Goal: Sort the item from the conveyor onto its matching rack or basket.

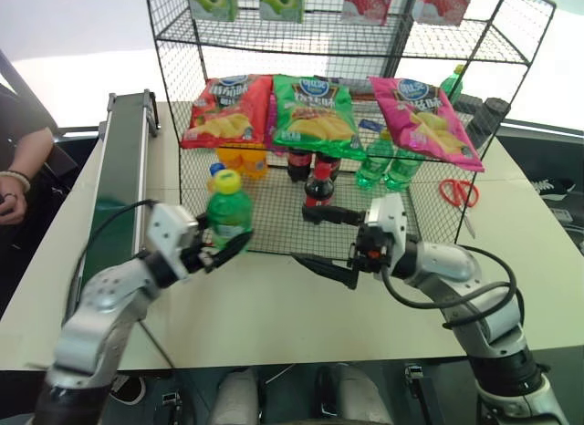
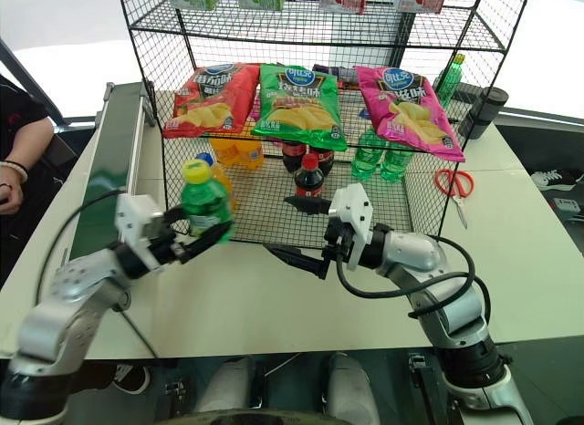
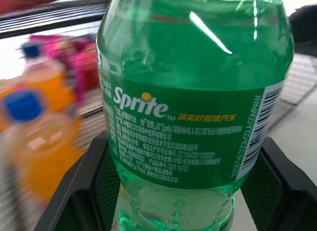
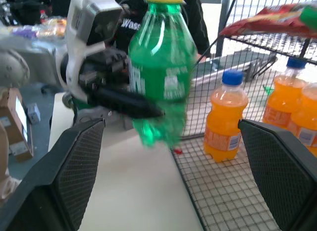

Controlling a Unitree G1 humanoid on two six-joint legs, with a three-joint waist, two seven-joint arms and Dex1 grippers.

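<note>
The green soda bottle (image 1: 228, 215) is held upright, clamped in the left end effector (image 1: 222, 252), above the desk (image 1: 511, 233). At its 3 o'clock, the right end effector (image 1: 324, 243) is spread apart.

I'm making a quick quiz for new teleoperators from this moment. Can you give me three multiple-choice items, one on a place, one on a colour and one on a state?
1. Where is the small clear-green plastic soda bottle?
A. on the dark green conveyor belt
B. in the left gripper, in front of the black wire-grid shelf rack
C. on the rack's top shelf

2. What colour is its screw cap?
A. yellow
B. red
C. blue

3. How do the right gripper's fingers stand?
A. shut on scissors
B. shut, with nothing between them
C. open, holding nothing

Key: 1 B, the left gripper clamps the bottle before the rack; 2 A, the cap is yellow; 3 C, the right gripper has its black fingers spread with nothing between them.
</note>
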